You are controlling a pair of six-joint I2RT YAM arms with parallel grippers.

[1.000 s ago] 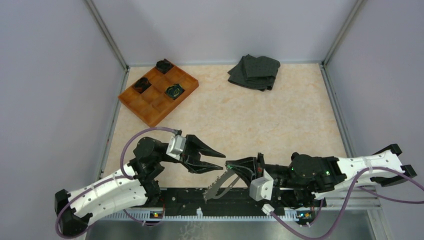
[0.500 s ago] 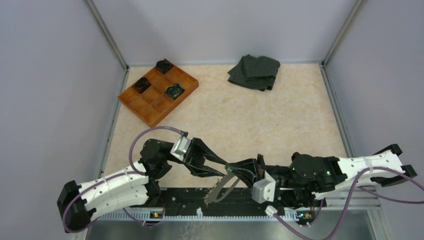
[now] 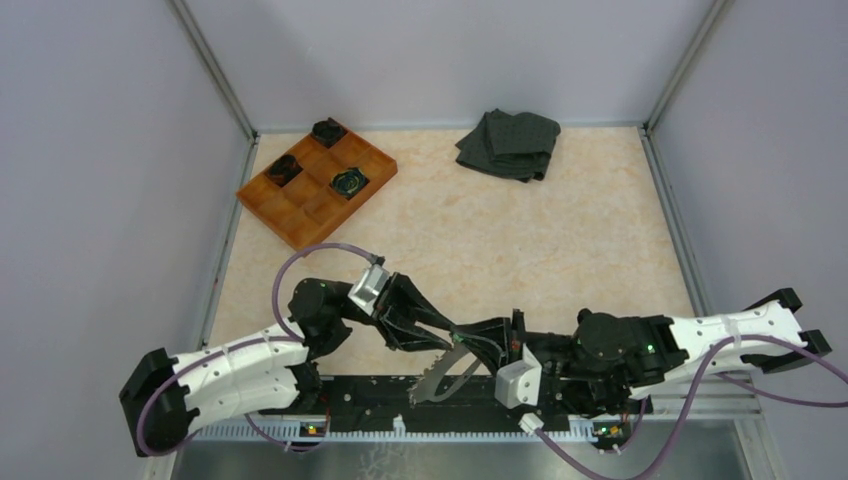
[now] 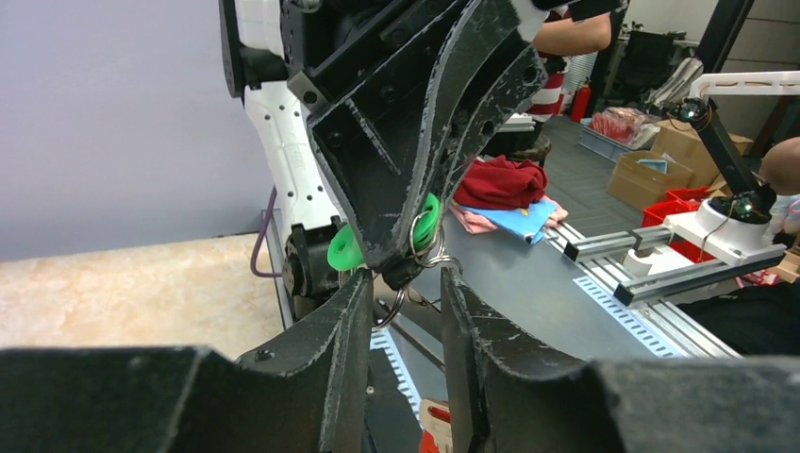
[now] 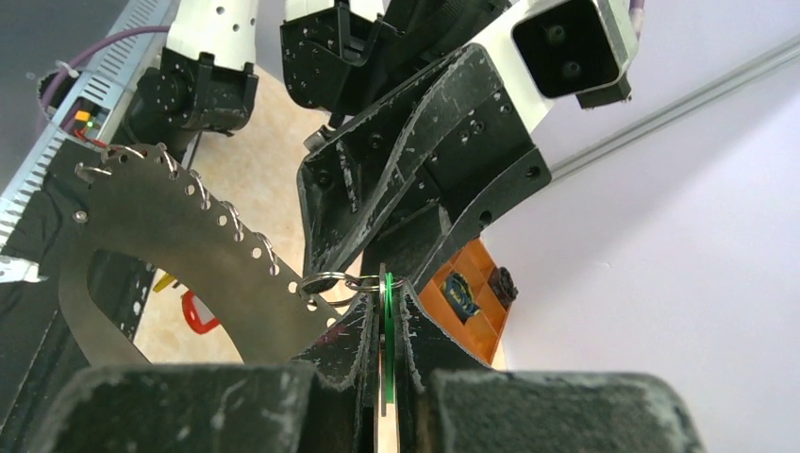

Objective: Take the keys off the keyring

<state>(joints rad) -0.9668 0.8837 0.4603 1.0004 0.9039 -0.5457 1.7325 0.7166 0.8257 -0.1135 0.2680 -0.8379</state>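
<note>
**Grey wire keyring [image 5: 324,276] held up where the two grippers meet**

Far left at the back, the orange tray [image 3: 300,225] sits on the beige table [image 3: 520,240] with black round objects [image 3: 350,181] in three of its compartments, well apart from the action.

Coming across, the left gripper [image 3: 450,338] reaches in high near the front edge. Its jaws stand a narrow gap apart, one finger [image 4: 349,321] on each side of the other gripper's tip. From its wrist camera a loop of the ring shows right in that gap, just beside the inner face of that finger. Whether it touches, I can't tell, and nothing looks clamped there.

The keyring itself is up off the table, right at the tip of the right gripper [image 5: 385,300]. A toothed grey metal strip [image 5: 179,226], curved and dotted with holes, dangles from it towards the black rail [image 3: 380,395] at the arms' bases. Individual keys? None to be seen.

The right gripper is clamped tight on a thin green tag [image 5: 387,340] — seen edge-on between its fingers, with the ring at the tag's top edge.

Further back and right, a dark folded cloth [image 3: 508,145] lies by the far wall.
</note>
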